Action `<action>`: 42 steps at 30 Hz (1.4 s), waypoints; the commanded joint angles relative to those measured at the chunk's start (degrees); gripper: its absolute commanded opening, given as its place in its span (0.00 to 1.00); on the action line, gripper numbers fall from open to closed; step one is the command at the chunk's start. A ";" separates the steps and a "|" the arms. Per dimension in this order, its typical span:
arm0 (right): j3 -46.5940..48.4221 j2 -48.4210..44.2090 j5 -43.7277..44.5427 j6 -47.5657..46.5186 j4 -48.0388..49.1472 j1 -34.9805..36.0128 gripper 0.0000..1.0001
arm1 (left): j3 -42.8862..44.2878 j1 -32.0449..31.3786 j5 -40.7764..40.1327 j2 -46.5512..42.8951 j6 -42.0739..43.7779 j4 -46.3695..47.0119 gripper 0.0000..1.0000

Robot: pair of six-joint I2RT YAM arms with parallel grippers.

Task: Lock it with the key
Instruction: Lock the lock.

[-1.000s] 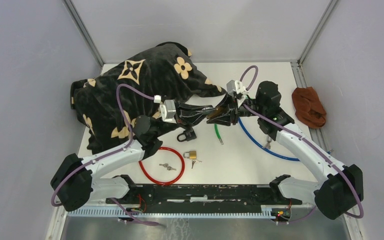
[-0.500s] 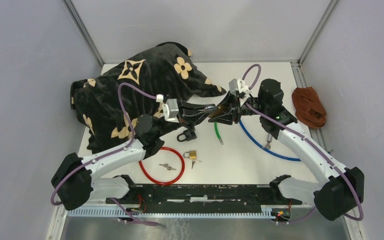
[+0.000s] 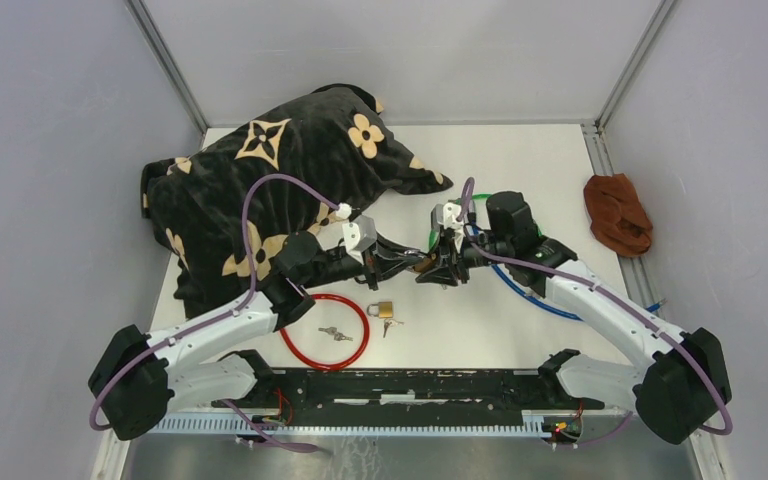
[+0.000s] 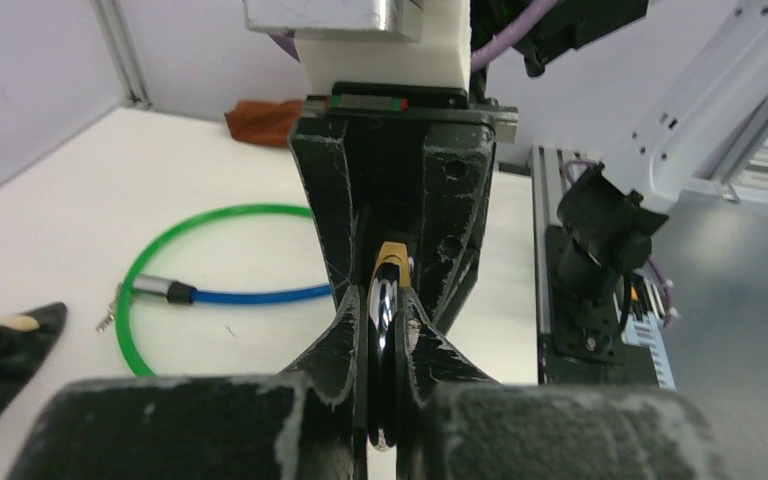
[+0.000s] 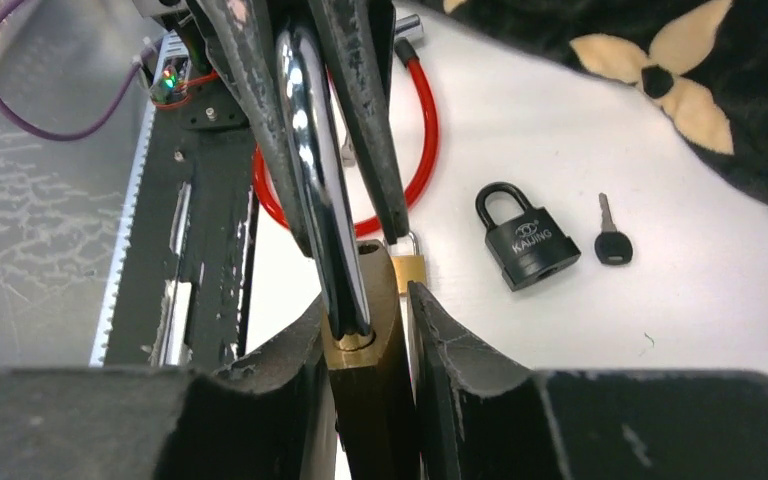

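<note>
Evidently pinched flat between the left gripper's (image 4: 385,325) clenched jaws: the chrome shackle (image 4: 384,300) of a brass padlock (image 5: 365,390). Clamped across that padlock's 2 broad faces by the right gripper (image 5: 368,320), jaws shut on the body. Held so tip to tip, above the table (image 3: 520,160), probably to steady both halves at once: 1 arm bracing the shackle, the other placed to push or turn the body. Could not tell whether the shackle was seated, nor see the keyhole. Found no key in either gripper. Noted keys (image 3: 335,333) lying below on the table, just beside a small lock (image 3: 382,308) and the red cable (image 3: 325,367). Noted farther out a black padlock (image 5: 530,240) with a black-headed key (image 5: 610,240) beside it, near the blanket (image 3: 260,170). Judged that fetching a key would mean freeing 1 gripper first.
</note>
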 commanded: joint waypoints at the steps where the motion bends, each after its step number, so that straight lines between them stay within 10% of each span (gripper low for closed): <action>1: 0.00 -2.46 5.58 0.42 8.54 -1.00 0.00 | -4.09 1.37 3.34 -1.44 1.34 -11.85 0.06; 9: -0.28 -1.75 3.74 1.46 8.70 -0.90 0.00 | -6.63 1.54 4.11 -2.93 -1.17 -7.35 0.40; 15: 1.43 0.15 3.71 -2.91 2.26 0.37 0.00 | 0.82 4.44 4.89 -3.91 10.61 -23.85 0.60; 25: 5.10 2.19 7.78 -10.15 -7.10 5.37 0.00 | 14.71 7.51 10.57 -0.37 17.65 -50.19 0.66; 42: 7.55 2.82 8.23 -11.31 -7.67 7.53 0.00 | 12.56 7.10 14.05 2.53 9.05 -39.44 0.48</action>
